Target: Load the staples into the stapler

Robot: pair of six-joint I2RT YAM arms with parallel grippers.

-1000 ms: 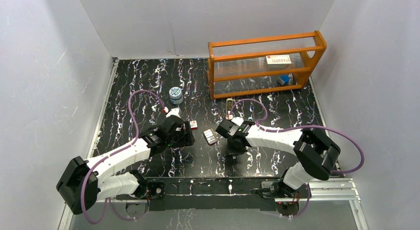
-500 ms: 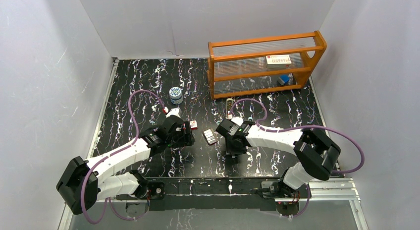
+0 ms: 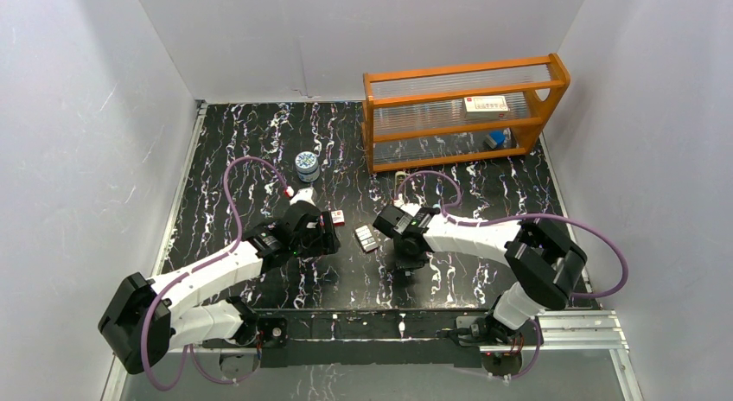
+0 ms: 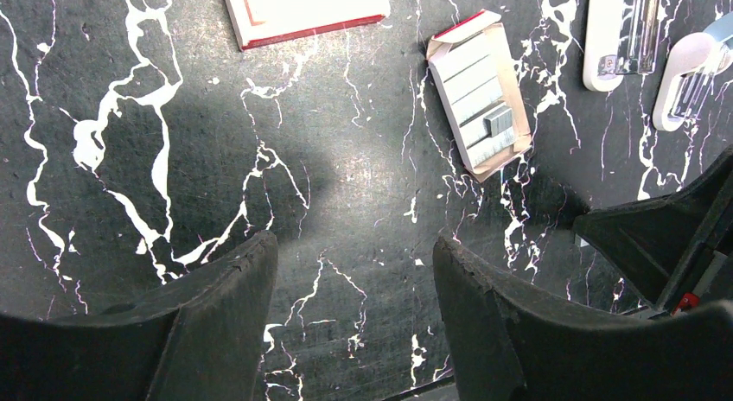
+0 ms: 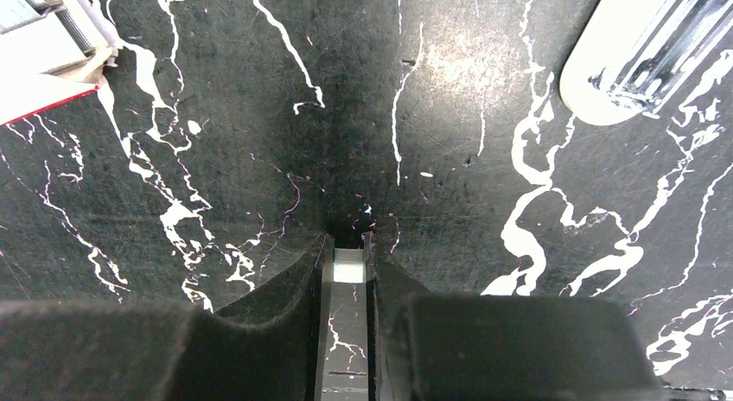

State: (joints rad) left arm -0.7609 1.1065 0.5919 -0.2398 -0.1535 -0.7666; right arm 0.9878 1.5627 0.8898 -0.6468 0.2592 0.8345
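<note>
At table (image 4: 156,90) centre, staples (image 4: 486,116) sit in opened box (image 4: 464,34); stapler (image 4: 601,29) far-right of them. Left gripper (image 4: 354,245), left of box, spread wide, empty. Right gripper (image 5: 348,241) nearly closed; grasp unclear.

The left arm (image 3: 216,267) reaches from the near left toward the middle of the counter (image 3: 251,150), wrist pointing down, jaws spread wide. The right arm (image 3: 475,237) stretches leftward from the near right, wrist low, jaws drawn almost together with a thin slit between. Whether they pinch anything is unclear.
</note>
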